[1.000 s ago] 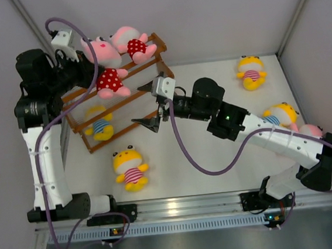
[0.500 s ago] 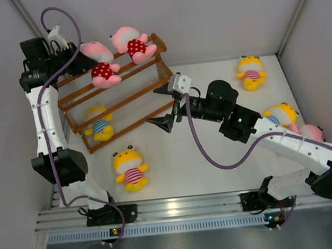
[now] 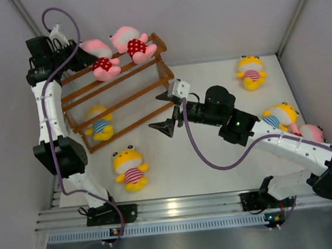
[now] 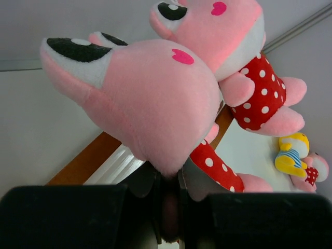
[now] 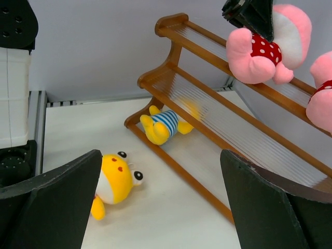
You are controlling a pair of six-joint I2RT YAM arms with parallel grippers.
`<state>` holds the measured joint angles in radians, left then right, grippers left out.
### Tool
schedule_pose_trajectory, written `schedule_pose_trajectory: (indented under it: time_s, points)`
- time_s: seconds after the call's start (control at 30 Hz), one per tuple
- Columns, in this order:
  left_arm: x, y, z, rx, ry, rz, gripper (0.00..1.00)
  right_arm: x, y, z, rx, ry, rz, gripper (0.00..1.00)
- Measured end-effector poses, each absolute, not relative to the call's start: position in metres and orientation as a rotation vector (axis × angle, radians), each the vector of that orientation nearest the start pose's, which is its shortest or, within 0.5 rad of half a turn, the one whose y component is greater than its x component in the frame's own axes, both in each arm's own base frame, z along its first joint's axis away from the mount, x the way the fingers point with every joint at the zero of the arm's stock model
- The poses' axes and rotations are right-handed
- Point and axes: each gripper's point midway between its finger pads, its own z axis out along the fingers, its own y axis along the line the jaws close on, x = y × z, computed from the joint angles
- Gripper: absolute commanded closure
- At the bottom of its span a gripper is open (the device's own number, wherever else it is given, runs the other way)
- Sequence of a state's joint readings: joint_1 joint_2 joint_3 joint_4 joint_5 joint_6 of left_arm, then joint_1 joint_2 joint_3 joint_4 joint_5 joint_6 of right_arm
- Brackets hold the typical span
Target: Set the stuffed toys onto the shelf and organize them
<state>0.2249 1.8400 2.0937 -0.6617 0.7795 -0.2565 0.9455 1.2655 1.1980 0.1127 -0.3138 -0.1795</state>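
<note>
Pink stuffed toy (image 3: 102,60) is at the left end of the shelf's (image 3: 125,99) top tier. Its head is clamped in the L gripper (image 4: 167,193), and its body runs away from the fingers, w/ a second pink toy (image 3: 130,44) just beside it. R gripper (image 3: 163,112) hangs empty off the shelf's right end, fingers wide apart.

Upper left: the shelf (image 3: 128,98) is brown; the left pink toy (image 3: 102,64) and right pink toy (image 3: 132,45) wear red white-dotted dresses. Below sits a blue-striped yellow toy (image 3: 99,125); lower left, a pink-striped yellow toy (image 3: 131,169).
</note>
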Motion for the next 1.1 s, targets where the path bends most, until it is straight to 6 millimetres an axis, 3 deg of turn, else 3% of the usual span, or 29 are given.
schedule_pose_trajectory:
  time_s: [0.23, 0.4, 0.6, 0.77, 1.1]
  points:
    - [0.504, -0.017, 0.361, 0.015, 1.946, -0.779, 0.78, 0.214, 0.375, 0.381, -1.041, 1.182, 0.844, 0.04]
    - [0.505, -0.016, 0.360, 0.019, 1.942, -0.772, 0.60, 0.216, 0.370, 0.380, -1.006, 1.219, 0.849, 0.04]
    - [0.510, -0.009, 0.359, -0.008, 1.941, -0.725, 0.35, 0.238, 0.354, 0.363, -0.918, 1.367, 0.823, 0.04]
    - [0.513, -0.002, 0.356, -0.038, 1.942, -0.676, 0.28, 0.245, 0.349, 0.360, -0.879, 1.403, 0.816, 0.04]
    - [0.499, 0.013, 0.375, -0.023, 1.902, -0.504, 0.10, 0.245, 0.340, 0.367, -0.806, 1.428, 0.818, 0.03]
